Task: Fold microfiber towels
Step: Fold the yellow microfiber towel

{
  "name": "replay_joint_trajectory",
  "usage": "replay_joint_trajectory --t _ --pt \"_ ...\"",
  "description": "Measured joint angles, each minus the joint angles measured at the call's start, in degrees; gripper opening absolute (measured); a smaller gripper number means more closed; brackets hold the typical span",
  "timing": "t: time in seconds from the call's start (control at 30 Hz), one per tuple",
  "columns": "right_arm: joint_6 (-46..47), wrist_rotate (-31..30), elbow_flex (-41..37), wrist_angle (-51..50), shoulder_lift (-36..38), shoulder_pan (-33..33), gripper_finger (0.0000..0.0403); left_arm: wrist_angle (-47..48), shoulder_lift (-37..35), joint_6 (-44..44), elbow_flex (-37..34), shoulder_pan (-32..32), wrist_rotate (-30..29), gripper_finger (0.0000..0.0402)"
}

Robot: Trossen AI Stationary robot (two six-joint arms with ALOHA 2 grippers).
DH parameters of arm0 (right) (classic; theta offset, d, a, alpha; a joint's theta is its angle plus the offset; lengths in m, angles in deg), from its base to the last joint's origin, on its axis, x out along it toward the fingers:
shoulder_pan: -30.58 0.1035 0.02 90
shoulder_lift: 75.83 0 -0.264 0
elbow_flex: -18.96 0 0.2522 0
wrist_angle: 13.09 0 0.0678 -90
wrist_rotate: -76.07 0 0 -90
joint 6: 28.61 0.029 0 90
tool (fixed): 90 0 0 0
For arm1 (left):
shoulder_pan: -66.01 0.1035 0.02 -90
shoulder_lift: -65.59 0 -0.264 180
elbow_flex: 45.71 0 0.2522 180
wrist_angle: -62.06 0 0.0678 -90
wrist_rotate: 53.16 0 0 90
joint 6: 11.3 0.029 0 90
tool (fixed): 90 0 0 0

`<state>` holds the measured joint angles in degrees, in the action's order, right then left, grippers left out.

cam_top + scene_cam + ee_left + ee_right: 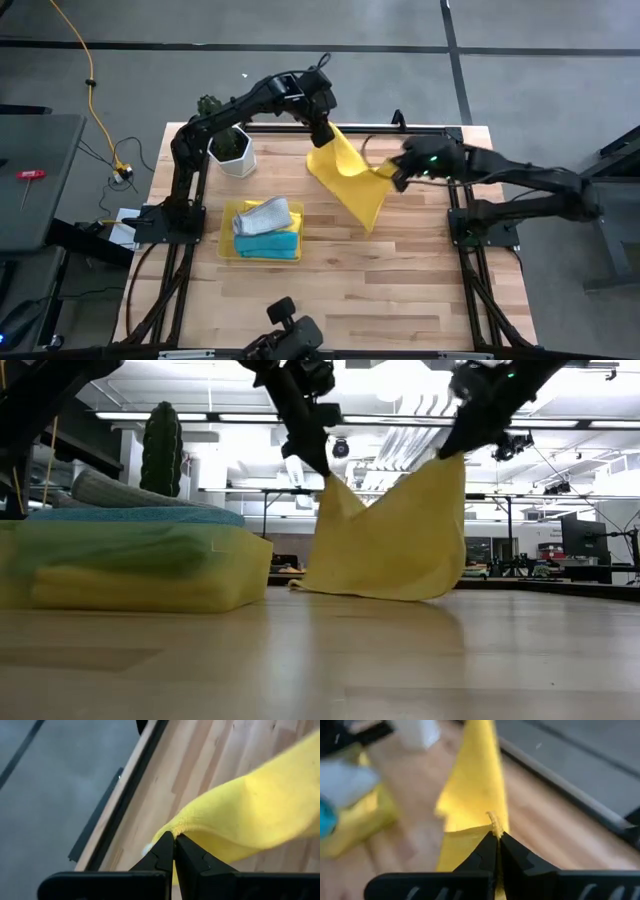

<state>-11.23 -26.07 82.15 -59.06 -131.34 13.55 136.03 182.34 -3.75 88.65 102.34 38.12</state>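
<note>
2 corners of 1 yellow towel (352, 180) are in my grip. My left fingers (174, 840) are closed flat on one corner, and my right fingers (496, 836) are closed just as tight on another, with only a sliver of hem showing between them. The cloth hangs between the 2 arms over the far middle of the bench (400, 290). In the low view its bottom fold drags on the wood while both held corners ride high.

I judge it very light and completely limp. It sags in a deep belly between my 2 holds and has no stiffness of its own, so it will follow whatever the corners do and will fold wherever it touches down. The nap looks soft and grippy rather than slick, so a thin pinch at the hem should hold, but a pinch this shallow could slip if I pull the 2 arms apart too hard. Corners and the stitched edge are the places to take it; a grab in the middle would only bunch it.

Other towels, a grey one (262, 214) on a turquoise one (268, 244), sit in the yellow tray (229, 248) on the left arm's side, well apart from the hanging cloth. A white pot with a plant (232, 150) stands beyond the tray.
</note>
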Motion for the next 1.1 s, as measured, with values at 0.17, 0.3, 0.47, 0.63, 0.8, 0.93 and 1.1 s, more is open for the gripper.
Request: replay_joint_trajectory --t 0.17,0.3,0.47,0.63,0.8,0.93,1.1 --pt "-7.2 -1.1 4.3 -4.7 4.8 -9.4 0.0000 1.5 -0.1 0.5 4.3 0.1 -1.1 0.0000" --pt "-17.0 1.3 10.0 -8.7 3.8 -18.6 0.0000 3.0 -0.1 1.0 7.1 0.3 -3.6 0.0000" --pt "-25.2 8.4 14.5 -8.8 1.2 -29.9 0.0000 8.5 -0.1 3.6 8.7 2.7 -8.0 0.0000" --pt "-28.5 15.8 15.1 -7.1 -2.0 -38.0 0.0000 13.3 -0.1 8.7 8.7 4.5 -13.9 0.0000" --pt "-32.6 16.7 15.1 -3.0 -5.0 -42.4 0.0000 9.6 -0.1 14.3 8.7 5.7 -20.6 0.0000" --pt "-34.5 16.9 15.1 -0.4 -5.7 -45.0 0.0000 7.2 -0.1 19.1 8.7 6.1 -25.3 0.0000" --pt "-39.2 17.4 15.1 0.9 -5.4 -46.2 0.0000 6.8 -0.1 25.5 8.7 5.3 -32.2 0.0000"
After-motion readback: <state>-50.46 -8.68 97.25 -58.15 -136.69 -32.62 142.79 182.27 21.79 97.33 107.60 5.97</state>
